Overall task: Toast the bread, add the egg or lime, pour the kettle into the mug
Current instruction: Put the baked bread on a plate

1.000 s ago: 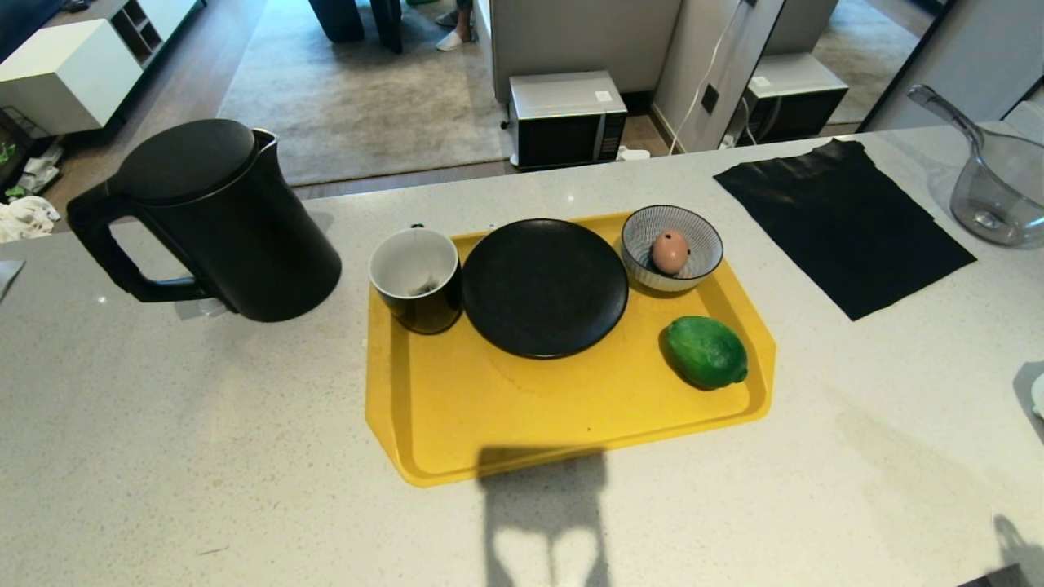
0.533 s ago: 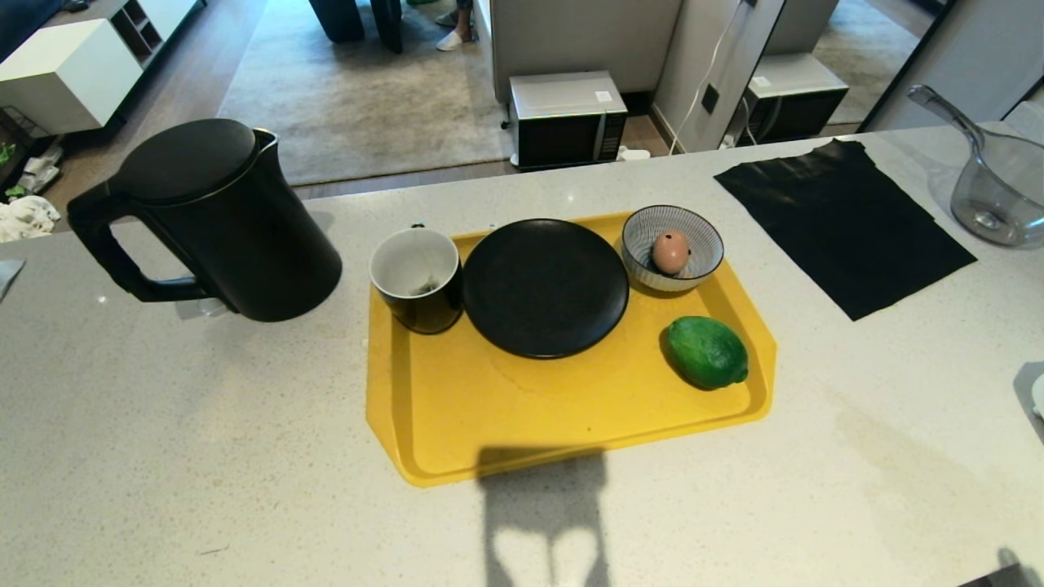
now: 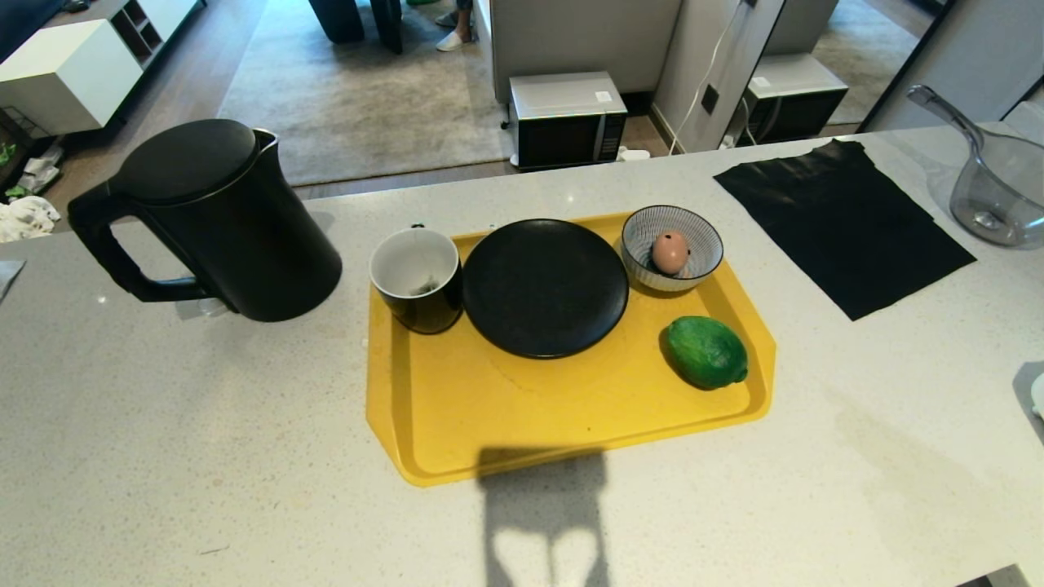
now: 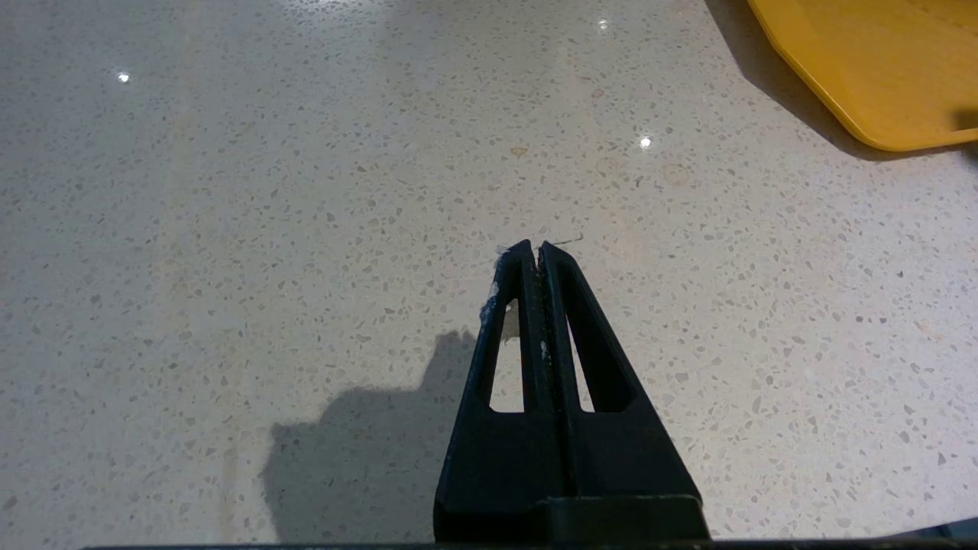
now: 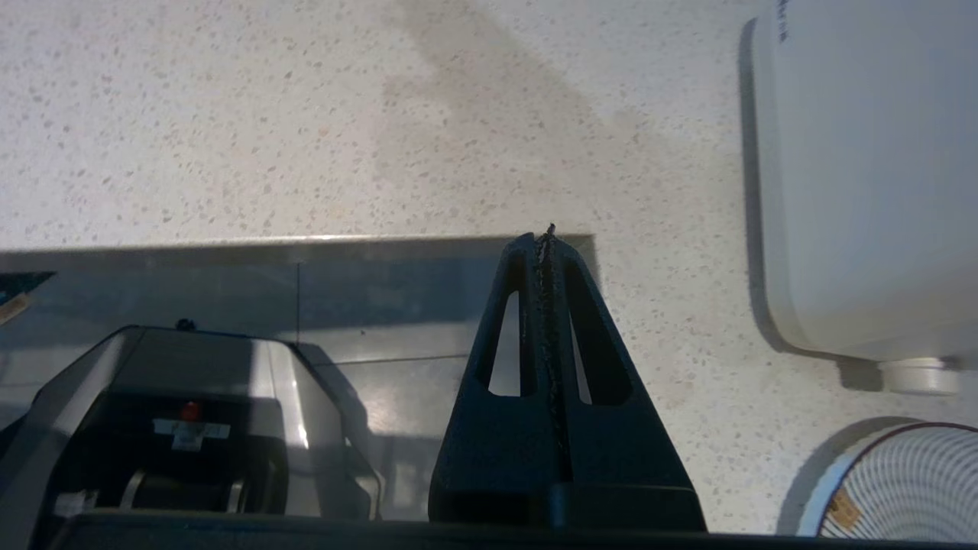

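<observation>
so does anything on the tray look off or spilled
Nothing looks spilled or tipped. The mug, black plate, striped bowl with the egg and the lime all sit upright on the yellow tray.

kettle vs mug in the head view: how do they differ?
The kettle is far taller and bulkier; the mug is short. The kettle stands on the bare counter, left of the yellow tray, while the mug sits on the tray's far-left corner beside the black plate. The kettle is capped by a domed lid; the mug is open, showing a white inside. Both are black outside and upright.
</observation>
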